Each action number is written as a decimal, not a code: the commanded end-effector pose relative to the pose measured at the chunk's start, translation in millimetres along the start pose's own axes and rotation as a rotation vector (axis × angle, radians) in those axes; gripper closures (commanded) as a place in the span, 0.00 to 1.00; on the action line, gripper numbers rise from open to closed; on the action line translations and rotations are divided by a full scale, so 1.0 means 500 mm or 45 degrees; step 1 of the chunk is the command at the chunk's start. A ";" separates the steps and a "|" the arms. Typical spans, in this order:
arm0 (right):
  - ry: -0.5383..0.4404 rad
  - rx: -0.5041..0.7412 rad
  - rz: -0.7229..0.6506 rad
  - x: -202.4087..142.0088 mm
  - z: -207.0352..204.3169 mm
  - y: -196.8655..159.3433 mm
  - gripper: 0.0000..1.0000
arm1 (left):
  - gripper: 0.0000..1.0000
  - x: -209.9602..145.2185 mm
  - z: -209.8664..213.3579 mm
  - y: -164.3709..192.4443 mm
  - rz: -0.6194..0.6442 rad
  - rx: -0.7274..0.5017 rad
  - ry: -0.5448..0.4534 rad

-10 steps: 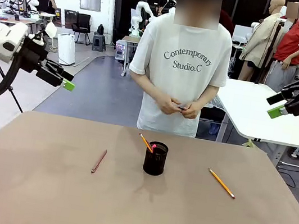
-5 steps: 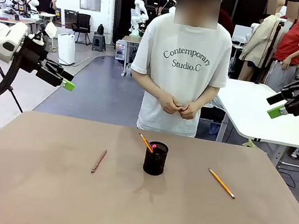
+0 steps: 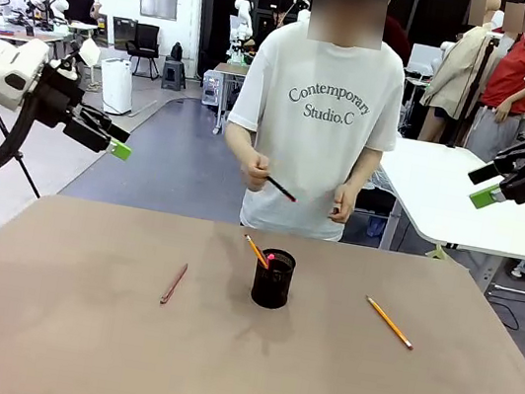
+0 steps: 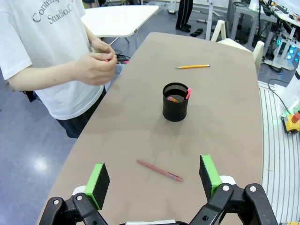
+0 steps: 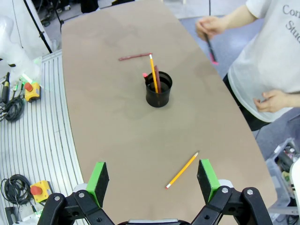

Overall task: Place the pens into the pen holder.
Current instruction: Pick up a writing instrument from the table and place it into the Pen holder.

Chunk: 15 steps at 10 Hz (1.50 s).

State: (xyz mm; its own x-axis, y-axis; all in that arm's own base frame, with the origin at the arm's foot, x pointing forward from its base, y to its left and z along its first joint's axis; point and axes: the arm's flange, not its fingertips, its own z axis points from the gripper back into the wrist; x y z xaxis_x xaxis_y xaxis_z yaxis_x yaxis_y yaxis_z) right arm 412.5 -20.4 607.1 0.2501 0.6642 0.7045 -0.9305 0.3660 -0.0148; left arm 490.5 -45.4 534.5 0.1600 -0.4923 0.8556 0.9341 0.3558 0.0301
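Moved: person's hands part; 1 hand (image 3: 255, 168) holds dark pen (image 3: 281, 189) out, likely for handover | pen holder (image 3: 272, 279) mid-desk (image 3: 72, 327); reddish pen (image 3: 174, 283), yellow pencil (image 3: 389, 322) lie either side | left gripper (image 3: 117, 139), right gripper (image 3: 483, 186): raised aside, wide open, empty

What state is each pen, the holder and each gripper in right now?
pen holder, upright on the table, with other pens inside
reddish-brown pen, lying flat on the table
loose yellow pencil, lying flat on the table
dark pen, held in the person's hand, off the table
left gripper, open and empty
right gripper, open and empty
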 end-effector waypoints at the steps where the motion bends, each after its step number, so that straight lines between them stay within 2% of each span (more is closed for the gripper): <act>1: -0.002 -0.003 0.000 0.001 0.002 0.001 0.00 | 0.00 0.005 0.001 0.003 -0.004 0.002 0.000; 15: -0.002 -0.003 0.000 0.001 0.002 0.001 0.00 | 0.00 0.005 0.001 0.003 -0.004 0.002 0.000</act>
State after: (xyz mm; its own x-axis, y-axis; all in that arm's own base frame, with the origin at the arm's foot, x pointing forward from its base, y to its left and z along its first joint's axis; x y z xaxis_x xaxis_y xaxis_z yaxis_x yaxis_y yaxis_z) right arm 412.5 -20.4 607.1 0.2501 0.6642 0.7045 -0.9305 0.3660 -0.0148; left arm 490.5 -45.4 534.5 0.1599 -0.4923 0.8556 0.9341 0.3558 0.0301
